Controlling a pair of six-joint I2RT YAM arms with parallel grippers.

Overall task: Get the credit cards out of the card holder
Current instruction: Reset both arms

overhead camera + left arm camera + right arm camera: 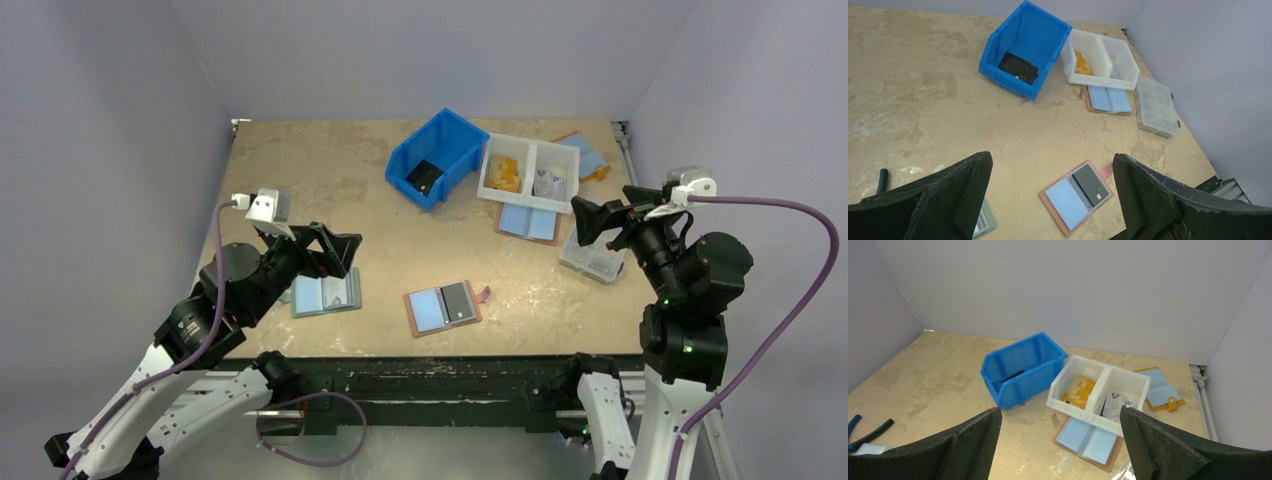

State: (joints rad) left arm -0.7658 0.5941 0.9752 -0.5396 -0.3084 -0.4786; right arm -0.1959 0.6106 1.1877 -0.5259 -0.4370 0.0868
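holding a dark item (1018,68), blue bin (405,165) is sitting beside white bin (527,165) carrying yellow packet (503,172). card holder (443,306) is lying unfolded front-centre on tan table (300,170); left gripper (340,252), right gripper (605,212) are gaping, empty.

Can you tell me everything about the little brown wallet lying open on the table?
The card holder is a small wallet, pinkish-brown and leathery looking. It lies flat and wide open on the table, near the front edge and slightly turned. Seen from above, its left half is light blue inside and its right half dark grey. A little snap tab sticks out on its right side. Only the table touches it.
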